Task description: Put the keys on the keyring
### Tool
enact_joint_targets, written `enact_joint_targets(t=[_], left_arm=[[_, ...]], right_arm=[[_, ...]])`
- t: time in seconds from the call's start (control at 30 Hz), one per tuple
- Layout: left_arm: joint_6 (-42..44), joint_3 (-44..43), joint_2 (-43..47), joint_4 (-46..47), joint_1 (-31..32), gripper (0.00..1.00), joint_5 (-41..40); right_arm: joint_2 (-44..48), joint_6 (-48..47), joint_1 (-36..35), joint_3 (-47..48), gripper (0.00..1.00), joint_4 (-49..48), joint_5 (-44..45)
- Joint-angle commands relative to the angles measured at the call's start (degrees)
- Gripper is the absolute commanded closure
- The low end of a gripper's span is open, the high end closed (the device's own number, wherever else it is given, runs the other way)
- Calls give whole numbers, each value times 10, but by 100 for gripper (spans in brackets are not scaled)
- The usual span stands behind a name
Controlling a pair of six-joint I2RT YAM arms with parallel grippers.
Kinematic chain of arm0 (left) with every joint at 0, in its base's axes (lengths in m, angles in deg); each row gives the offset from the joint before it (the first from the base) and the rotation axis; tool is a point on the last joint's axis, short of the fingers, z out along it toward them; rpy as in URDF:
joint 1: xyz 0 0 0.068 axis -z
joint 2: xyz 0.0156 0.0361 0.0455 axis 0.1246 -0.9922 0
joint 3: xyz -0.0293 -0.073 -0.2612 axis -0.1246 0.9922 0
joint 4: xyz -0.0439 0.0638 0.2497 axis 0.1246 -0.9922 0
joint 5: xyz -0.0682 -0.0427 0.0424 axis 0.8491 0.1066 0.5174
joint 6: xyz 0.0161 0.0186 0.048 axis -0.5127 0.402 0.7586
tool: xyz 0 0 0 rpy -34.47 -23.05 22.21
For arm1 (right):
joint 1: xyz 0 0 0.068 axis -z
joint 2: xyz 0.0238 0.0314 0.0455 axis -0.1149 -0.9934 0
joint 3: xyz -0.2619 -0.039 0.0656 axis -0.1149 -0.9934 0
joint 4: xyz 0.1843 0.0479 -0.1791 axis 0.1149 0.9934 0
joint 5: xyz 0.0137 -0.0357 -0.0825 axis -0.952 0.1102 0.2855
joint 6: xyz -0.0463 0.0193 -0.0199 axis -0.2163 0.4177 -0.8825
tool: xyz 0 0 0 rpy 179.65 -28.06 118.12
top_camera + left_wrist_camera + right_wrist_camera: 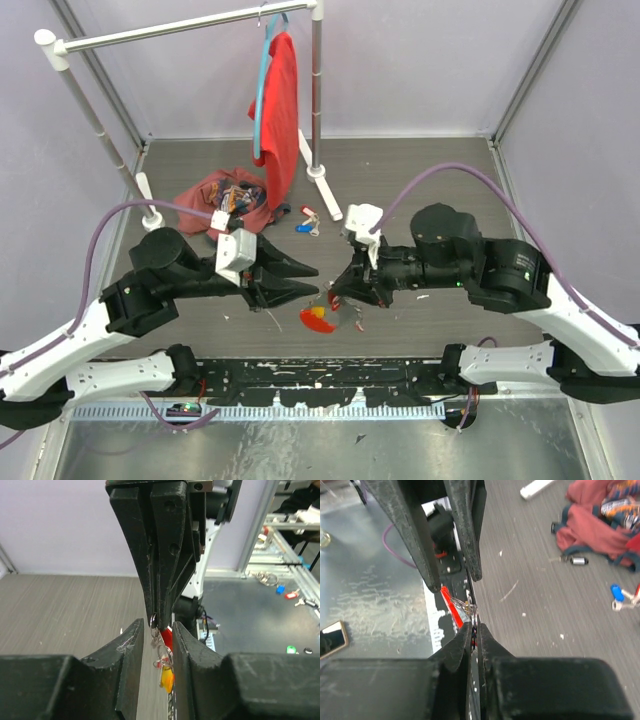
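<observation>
Just below the middle of the top view, the keyring [318, 316] hangs above the table [430, 190], red tag [451, 605] dangling, pinched in the nearly closed jaws of the right gripper [338, 290]. The left gripper [318, 280] meets it tip to tip, jaws parted around the ring without gripping. Tagged keys [306, 224] lie loose higher up, so threading seems not yet finished. Both arms reach inward, forearms nearly level.
</observation>
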Motion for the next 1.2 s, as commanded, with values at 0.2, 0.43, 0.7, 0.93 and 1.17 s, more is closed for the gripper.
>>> enact_joint_targets(t=[0.2, 0.43, 0.7, 0.93, 1.17], left_arm=[[66, -18, -40, -100, 2, 63, -7], [90, -35, -69, -131, 2, 62, 13], [115, -58, -93, -162, 5, 63, 19], [111, -60, -100, -150, 13, 64, 27], [107, -57, -106, -144, 18, 65, 28]], right_arm=[[-77, 4, -3, 102, 99, 165, 20], [-93, 3, -3, 105, 99, 180, 3], [-97, 3, -2, 103, 99, 174, 0], [-97, 3, -3, 97, 99, 160, 0], [-99, 3, -3, 95, 99, 155, 2]])
